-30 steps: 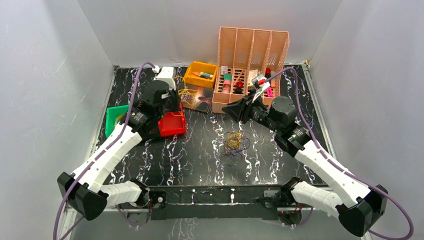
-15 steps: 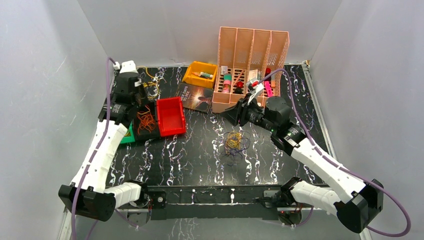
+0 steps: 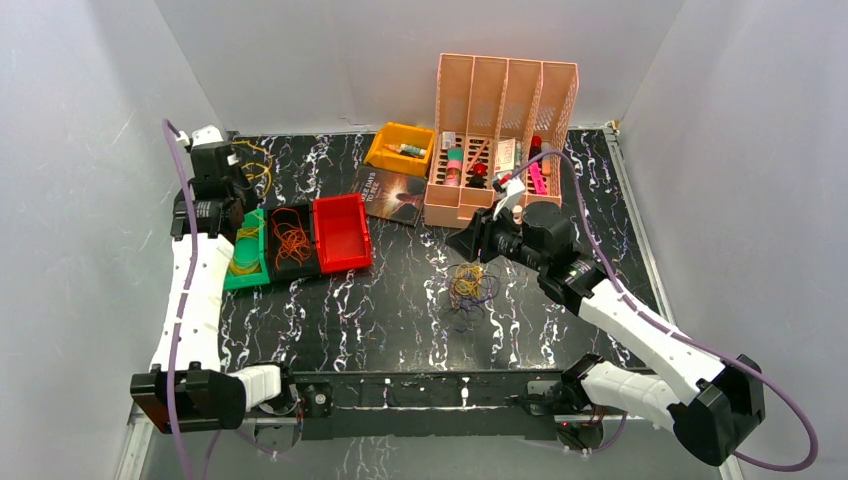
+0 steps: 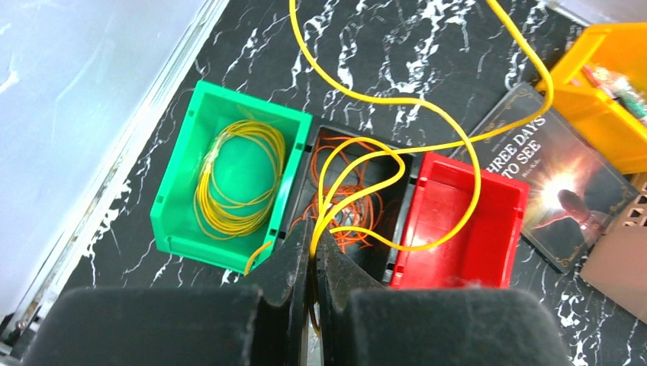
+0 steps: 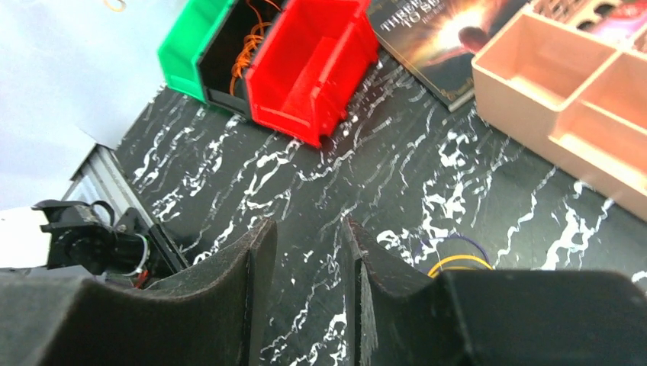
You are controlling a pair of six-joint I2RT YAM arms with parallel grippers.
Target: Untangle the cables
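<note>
My left gripper [image 4: 313,232] sits hard by the left wall, near the table's [image 3: 400,310] far corner. Its fingers are pinched shut on a yellow cable [image 4: 397,99] whose loops sweep over the black bin [image 4: 374,263] and red bin [image 4: 458,229]. My left wrist view and the top view show the yellow coil [image 4: 210,213] lying in the green bin [image 4: 206,248]. My right gripper [image 5: 305,232] hangs over mid-table, fingers narrowly apart and empty (its camera catches just an arc of the tangle [image 3: 470,285]); the top view shows that tangle whole, well apart from the bins
</note>
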